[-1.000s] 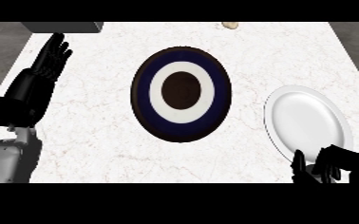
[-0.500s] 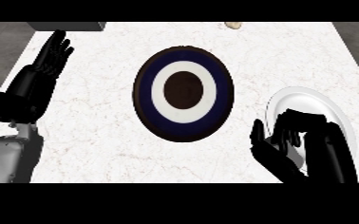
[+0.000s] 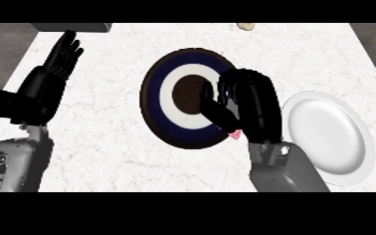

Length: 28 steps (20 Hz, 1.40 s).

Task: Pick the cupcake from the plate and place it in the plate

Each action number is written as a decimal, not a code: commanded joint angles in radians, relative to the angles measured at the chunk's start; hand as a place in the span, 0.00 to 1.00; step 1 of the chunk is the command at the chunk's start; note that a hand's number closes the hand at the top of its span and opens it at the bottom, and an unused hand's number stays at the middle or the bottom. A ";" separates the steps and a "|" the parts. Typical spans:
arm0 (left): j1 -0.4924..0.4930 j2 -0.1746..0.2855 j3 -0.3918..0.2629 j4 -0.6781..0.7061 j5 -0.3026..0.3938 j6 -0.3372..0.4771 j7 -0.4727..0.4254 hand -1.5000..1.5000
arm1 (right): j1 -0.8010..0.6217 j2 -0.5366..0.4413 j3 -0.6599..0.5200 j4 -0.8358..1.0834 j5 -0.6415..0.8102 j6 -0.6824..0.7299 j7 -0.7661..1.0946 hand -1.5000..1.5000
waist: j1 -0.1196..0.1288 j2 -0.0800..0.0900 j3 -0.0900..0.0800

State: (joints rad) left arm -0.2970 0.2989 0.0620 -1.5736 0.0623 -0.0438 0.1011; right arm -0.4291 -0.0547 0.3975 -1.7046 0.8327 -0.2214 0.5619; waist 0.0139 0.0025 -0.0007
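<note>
A dark blue plate with a white ring and a brown centre lies in the middle of the counter. My right hand hovers over its right half, fingers and thumb curled downward. A small pink bit of the cupcake peeks out under the heel of that hand; the rest of it is hidden. The white plate to the right of the hand holds nothing. At the left edge my left hand rests open, fingers pointing up.
A grey box sits at the counter's back left corner. At the back edge lies a small beige object. The counter is white marble, with darker floor past its left and right ends.
My right hand has travelled left, from the lower right corner across the white plate to above the blue plate's right half. The left hand has shifted slightly to the right.
</note>
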 commanded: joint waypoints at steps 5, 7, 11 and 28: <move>0.028 -0.016 -0.002 -0.014 -0.006 -0.020 -0.023 0.50 | -0.307 0.054 0.049 0.460 0.004 -0.168 0.076 1.00 | 0.011 0.002 0.000; 0.049 0.019 0.033 -0.071 0.021 -0.043 0.020 0.50 | -0.286 0.054 0.000 0.550 -0.030 -0.174 -0.065 1.00 | 0.008 0.001 0.001; 0.013 -0.017 0.004 -0.036 -0.005 -0.022 0.013 0.50 | -0.397 0.054 -0.003 0.710 -0.209 -0.293 -0.025 1.00 | 0.022 0.005 0.001; -0.002 -0.043 -0.009 -0.056 -0.018 -0.018 0.050 0.50 | -0.431 0.055 -0.054 0.800 -0.796 -0.545 -0.564 0.00 | 0.022 0.005 0.002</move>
State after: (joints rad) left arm -0.3089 0.2647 0.0607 -1.5949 0.0457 -0.0693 0.1251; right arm -0.8956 -0.0001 0.3876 -0.8614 0.1601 -0.7518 0.1162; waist 0.0440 0.0111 0.0011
